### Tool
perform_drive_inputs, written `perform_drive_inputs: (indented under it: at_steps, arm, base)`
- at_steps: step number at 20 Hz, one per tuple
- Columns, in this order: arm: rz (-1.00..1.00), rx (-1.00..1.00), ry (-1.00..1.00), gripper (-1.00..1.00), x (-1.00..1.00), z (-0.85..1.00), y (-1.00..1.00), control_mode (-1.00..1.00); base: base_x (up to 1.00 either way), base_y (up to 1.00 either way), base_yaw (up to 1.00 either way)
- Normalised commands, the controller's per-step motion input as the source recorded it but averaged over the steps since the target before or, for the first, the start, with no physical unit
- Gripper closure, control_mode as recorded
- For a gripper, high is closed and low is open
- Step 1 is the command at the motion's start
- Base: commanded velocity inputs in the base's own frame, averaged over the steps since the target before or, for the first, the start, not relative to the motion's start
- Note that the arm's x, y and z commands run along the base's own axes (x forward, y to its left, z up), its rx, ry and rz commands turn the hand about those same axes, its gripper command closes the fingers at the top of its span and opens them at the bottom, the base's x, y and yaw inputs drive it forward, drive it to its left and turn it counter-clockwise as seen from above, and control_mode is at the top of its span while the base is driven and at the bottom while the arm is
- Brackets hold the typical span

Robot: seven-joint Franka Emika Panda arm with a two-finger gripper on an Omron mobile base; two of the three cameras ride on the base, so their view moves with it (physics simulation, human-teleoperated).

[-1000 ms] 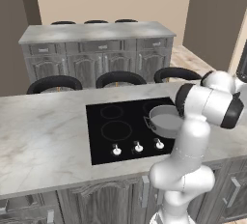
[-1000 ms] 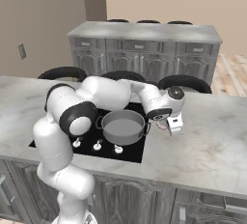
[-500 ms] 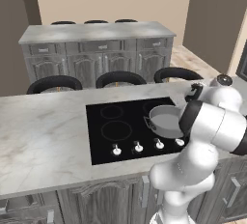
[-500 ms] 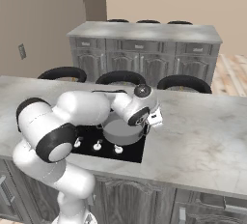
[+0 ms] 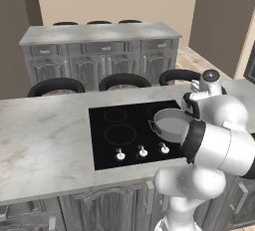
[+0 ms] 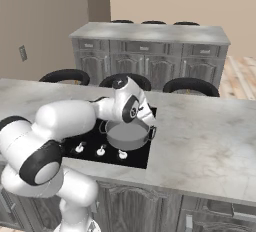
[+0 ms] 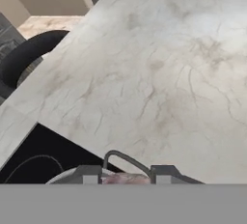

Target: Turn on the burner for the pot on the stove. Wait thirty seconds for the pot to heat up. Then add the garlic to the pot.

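The pot [image 6: 126, 134] sits on the near right burner of the stove [image 5: 127, 134], a black glass cooktop set into a marble counter [image 6: 205, 141] — the largest surface in sight, running the full width of both base views. Beyond the counter, three dark stools [image 5: 123, 80] line its far edge, and a grey cabinet island [image 6: 150, 51] stands farther back. The white arm [image 6: 70, 121] reaches across the cooktop with its wrist above the pot's far rim. In the left base view the pot [image 5: 172, 124] is partly hidden by the arm, and three white knobs [image 5: 143, 151] show along the stove's front edge. In the hand view the gripper [image 7: 125, 175] hangs over the pot's loop handle [image 7: 126, 159], its two dark fingertips [image 7: 90, 174] closed on the garlic [image 7: 126, 178] — a pinkish bulb pinched between them, just above the pot's rim, with marble spreading beyond.
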Motion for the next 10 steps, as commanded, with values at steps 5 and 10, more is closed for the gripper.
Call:
perform_drive_inputs:
  at_steps: [5, 10]
  arm:
    - [0.00, 0.00, 0.09, 1.00, -0.18, 0.59, 0.00, -1.00]
    - [0.00, 0.09, 0.00, 1.00, -0.32, 0.02, 0.18, -1.00]
  base:
    - [0.00, 0.00, 0.00]
    - [0.00, 0.00, 0.00]
